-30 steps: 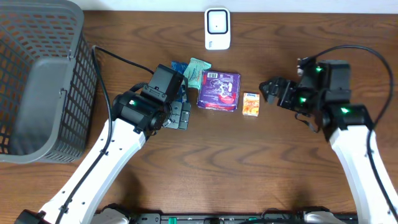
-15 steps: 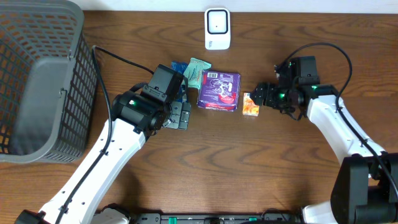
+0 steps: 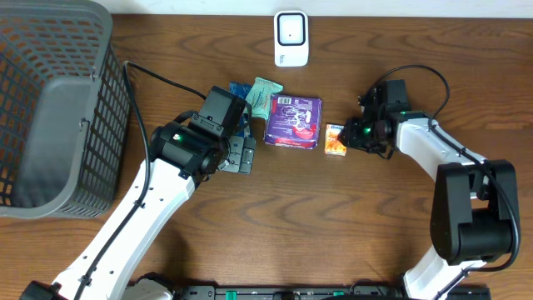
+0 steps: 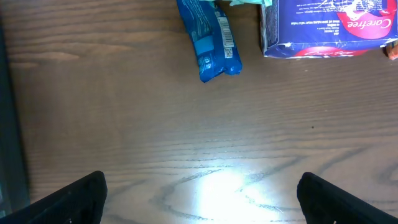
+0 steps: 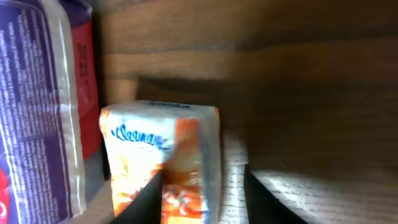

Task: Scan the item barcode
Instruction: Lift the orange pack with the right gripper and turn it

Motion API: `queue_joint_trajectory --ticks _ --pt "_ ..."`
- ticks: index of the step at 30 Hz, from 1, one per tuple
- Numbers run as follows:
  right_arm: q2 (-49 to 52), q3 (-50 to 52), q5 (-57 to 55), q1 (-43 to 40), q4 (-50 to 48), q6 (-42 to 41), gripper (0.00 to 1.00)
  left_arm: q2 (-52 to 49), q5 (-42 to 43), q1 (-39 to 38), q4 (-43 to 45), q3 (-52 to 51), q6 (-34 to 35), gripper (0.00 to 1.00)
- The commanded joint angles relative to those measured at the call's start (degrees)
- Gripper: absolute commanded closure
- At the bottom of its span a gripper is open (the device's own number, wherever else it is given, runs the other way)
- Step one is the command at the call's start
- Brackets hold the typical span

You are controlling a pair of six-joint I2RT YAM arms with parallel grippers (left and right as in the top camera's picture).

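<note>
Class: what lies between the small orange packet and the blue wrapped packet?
The purple plastic pack, between the orange packet and blue packet; the overhead view shows it.

The overhead camera looks straight down from high above the bench [image 3: 333,233] and takes in most of both arms. The left wrist camera sits behind the left hand [image 4: 202,202], well above the wood and facing down and forward. The purple pack [image 4: 323,28] and blue packet [image 4: 208,40] lie just ahead of that hand. The right wrist camera sits low and very near, and the orange box [image 5: 161,155] just ahead of the right hand [image 5: 199,205] fills its view. All three views share the purple pack.
</note>
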State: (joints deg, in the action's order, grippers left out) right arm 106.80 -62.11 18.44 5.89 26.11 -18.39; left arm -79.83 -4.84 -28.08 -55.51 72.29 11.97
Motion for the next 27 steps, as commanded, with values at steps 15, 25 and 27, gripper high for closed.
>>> queue_joint_trajectory --ticks 15,25,27 --pt "-9.51 -1.57 -11.13 -0.28 5.95 1.66 0.99 -0.22 -0.31 0.13 -0.15 -0.04 -0.11 0.02" --pt "-7.78 -1.09 -6.93 -0.17 7.67 0.61 0.16 -0.22 -0.31 0.13 -0.15 -0.04 -0.11 0.02" --pt "-5.99 -1.09 -5.20 -0.17 6.80 0.63 0.18 -0.22 -0.31 0.13 -0.15 -0.04 -0.11 0.02"
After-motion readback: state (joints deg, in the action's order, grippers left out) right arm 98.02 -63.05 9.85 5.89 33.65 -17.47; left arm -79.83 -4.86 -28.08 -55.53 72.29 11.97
